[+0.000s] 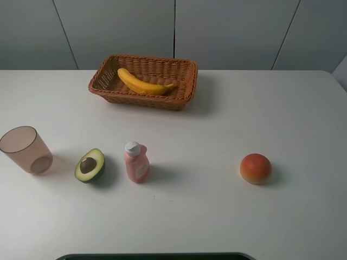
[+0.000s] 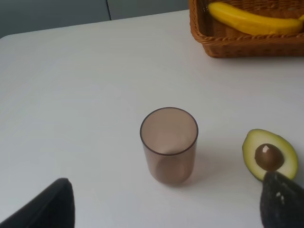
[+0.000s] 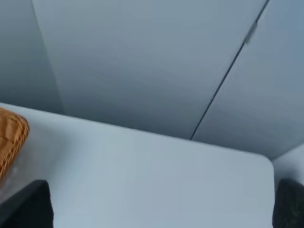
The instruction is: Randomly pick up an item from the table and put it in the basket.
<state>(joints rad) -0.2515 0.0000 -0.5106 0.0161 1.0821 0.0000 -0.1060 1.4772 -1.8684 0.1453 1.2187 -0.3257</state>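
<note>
Banana, long, curved, yellow point(image 1: 142, 83), lies inside the brown-orange woven wicker basket point(image 1: 184, 92) at the far side of the white matte surface point(image 1: 217, 206). We see the left claw point(image 2: 166, 209) spread wide, empty, touching nothing, above a translucent pinkish cup point(image 2: 168, 145). Right claw point(image 3: 161, 213) likewise spread, empty. Grey panelled wall behind.

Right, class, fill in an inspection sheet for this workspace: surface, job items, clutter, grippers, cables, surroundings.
Surface: white table, matte, no spills seen.
Job's things: banana lies inside the wicker basket at the far side.
Clutter: translucent cup, halved avocado, pink bottle and round orange-red fruit in a row nearer the front, all apart.
Grippers: left gripper and right gripper open, fingers apart, holding nothing.
Cables: nothing seen.
Surroundings: grey wall panels behind.
</note>
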